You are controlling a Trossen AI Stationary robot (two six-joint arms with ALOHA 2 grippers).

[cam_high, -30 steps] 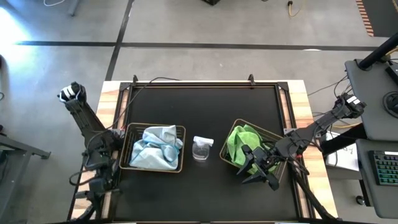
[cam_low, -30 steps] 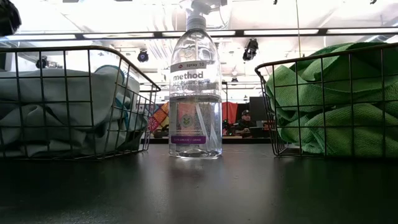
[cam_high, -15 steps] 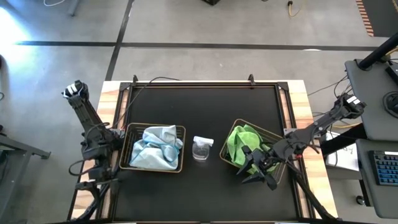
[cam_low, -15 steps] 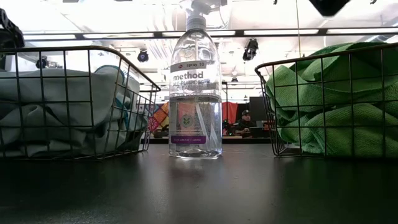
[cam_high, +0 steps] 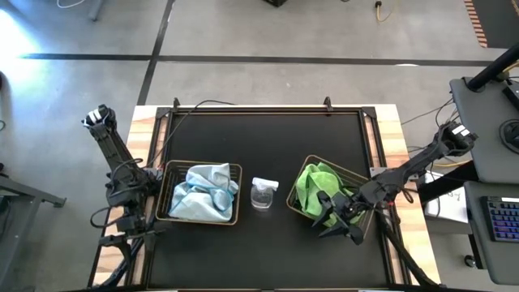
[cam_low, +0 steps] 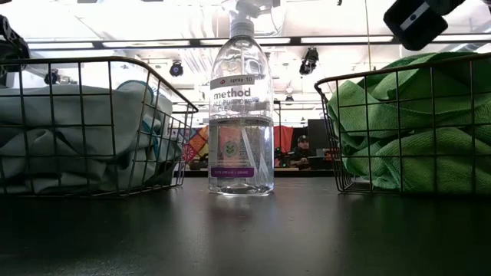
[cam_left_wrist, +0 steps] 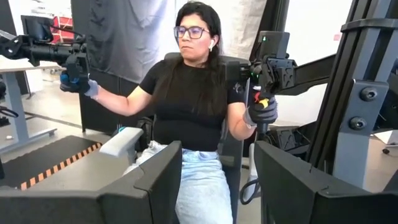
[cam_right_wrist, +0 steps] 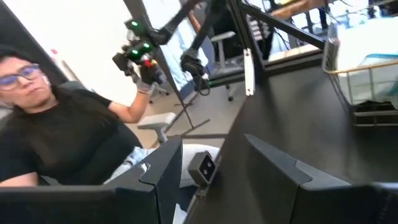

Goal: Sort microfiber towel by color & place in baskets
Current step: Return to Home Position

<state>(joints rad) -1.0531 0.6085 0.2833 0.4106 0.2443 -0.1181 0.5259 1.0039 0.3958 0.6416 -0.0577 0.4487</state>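
Pale blue microfiber towels lie bunched in the left wire basket. Lime green towels fill the right basket and rise above its rim. My right gripper hangs open and empty above that basket's near corner, pointing level toward the table's near edge. My left gripper stands open and empty outside the table's left edge, beside the blue basket, also pointing toward the near side.
A clear spray bottle stands upright between the two baskets. A person sits beyond the table's near edge, holding two control handles. The table's far quarter is bare black surface.
My right gripper has come down over the green basket; part of its arm now shows at the top right of the low view. My left arm has sunk a little at the table's left edge. Towels, baskets and bottle have stayed where they were.
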